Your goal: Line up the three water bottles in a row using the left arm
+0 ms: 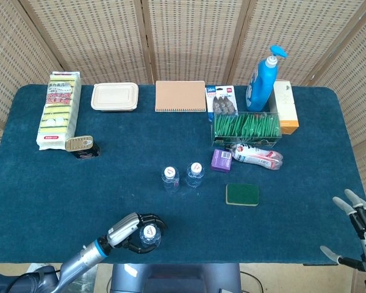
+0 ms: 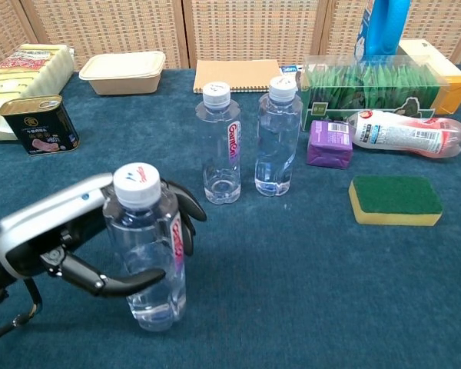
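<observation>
One broad tabletop (image 2: 353, 292) covered in dark blue felt carries everything. Upon it two clear ribbed plastic water bottles (image 2: 221, 146) (image 2: 276, 138) stand upright side by side at mid-table, white caps up. The left hand (image 2: 77, 238) grips a third water bottle (image 2: 147, 254), upright at the near edge, while the right hand (image 1: 357, 229) hangs released, fingers spread.

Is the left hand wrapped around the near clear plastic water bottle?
Yes, the left hand curls its fingers around the near clear plastic water bottle in the chest view.
</observation>
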`<state>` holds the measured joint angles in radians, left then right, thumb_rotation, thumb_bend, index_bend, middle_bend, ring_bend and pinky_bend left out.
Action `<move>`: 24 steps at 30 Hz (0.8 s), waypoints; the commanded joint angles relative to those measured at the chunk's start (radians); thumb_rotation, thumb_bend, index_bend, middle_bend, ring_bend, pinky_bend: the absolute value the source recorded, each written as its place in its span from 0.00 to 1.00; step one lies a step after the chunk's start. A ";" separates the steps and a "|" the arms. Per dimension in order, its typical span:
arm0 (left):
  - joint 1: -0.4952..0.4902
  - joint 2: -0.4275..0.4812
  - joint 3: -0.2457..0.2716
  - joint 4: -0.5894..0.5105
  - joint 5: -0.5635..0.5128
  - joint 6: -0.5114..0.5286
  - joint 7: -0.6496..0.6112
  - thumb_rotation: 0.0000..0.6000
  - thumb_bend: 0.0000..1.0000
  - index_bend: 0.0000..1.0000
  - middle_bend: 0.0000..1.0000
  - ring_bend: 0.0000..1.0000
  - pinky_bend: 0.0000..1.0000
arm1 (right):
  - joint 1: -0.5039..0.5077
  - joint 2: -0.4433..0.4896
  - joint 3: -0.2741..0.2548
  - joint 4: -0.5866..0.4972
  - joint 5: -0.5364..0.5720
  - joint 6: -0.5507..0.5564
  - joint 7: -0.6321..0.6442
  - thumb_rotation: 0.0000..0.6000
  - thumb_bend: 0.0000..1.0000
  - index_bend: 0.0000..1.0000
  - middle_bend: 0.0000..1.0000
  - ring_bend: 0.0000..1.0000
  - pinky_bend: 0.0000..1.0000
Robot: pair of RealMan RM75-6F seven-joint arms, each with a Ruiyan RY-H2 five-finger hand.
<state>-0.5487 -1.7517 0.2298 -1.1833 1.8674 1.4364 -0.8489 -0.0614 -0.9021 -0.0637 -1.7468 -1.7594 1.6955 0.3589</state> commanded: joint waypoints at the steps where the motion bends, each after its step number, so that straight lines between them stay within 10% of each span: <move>1: 0.012 0.031 -0.008 -0.011 -0.009 0.027 0.006 1.00 0.41 0.31 0.45 0.32 0.47 | 0.000 0.000 -0.001 -0.001 -0.002 0.001 -0.001 1.00 0.00 0.11 0.01 0.00 0.00; 24: 0.042 0.020 -0.176 0.241 -0.235 -0.029 -0.146 1.00 0.41 0.31 0.45 0.32 0.47 | 0.001 -0.001 -0.007 -0.010 -0.017 -0.003 -0.016 1.00 0.00 0.11 0.01 0.00 0.00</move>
<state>-0.4955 -1.7075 0.0707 -0.9712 1.6446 1.4268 -0.9940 -0.0609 -0.9035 -0.0712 -1.7564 -1.7765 1.6933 0.3434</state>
